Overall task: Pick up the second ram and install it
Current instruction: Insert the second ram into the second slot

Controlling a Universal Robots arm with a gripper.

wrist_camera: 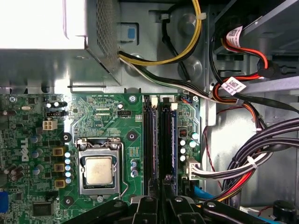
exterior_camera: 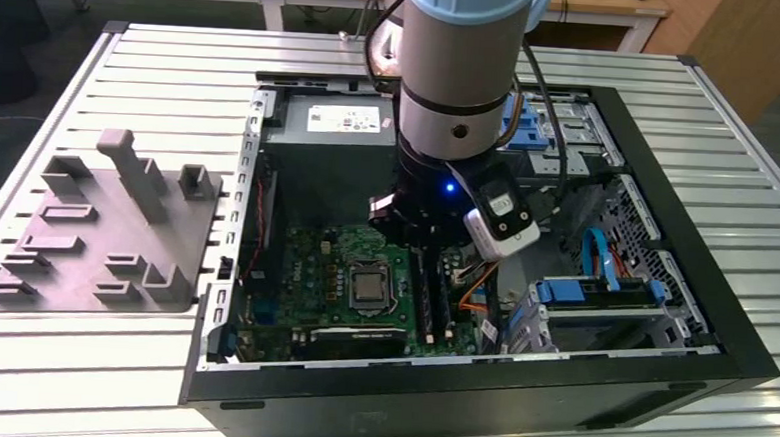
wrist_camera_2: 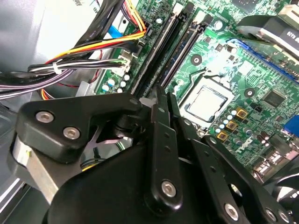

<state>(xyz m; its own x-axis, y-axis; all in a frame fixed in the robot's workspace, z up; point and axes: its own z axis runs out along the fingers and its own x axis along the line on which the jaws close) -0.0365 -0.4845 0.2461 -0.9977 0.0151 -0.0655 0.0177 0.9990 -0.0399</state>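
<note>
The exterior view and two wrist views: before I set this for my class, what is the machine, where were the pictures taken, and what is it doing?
It is a robot arm reaching into an open computer case lying on a slatted metal table. The exterior view looks on from off the arm; both wrist views ride on it, looking into the case. A grey moulded plate lies at the exterior view's left. The tool sits over the long memory slots beside the CPU socket. Whether it grips anything is unclear.
</note>
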